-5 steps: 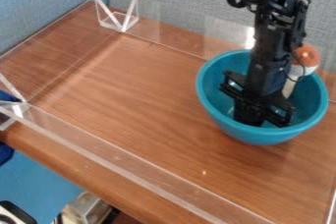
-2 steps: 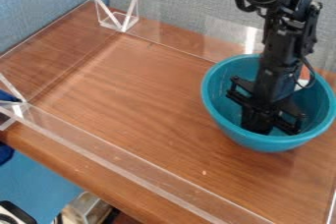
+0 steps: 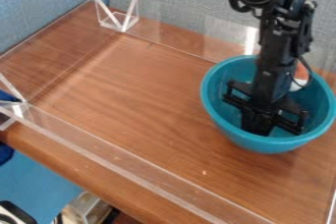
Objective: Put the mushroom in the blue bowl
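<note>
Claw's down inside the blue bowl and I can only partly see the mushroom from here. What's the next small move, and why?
Probably open the claw. It points down into the blue bowl, low near the bottom, and is shut; the mushroom is only partly visible, just right of the arm. If it is held, opening would drop it in the bowl.

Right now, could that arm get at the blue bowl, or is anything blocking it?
Probably yes. The arm's pincer is already down inside the blue bowl, pointing steeply downward. Nothing stands between them on the wooden table. The mushroom is partly visible.
</note>
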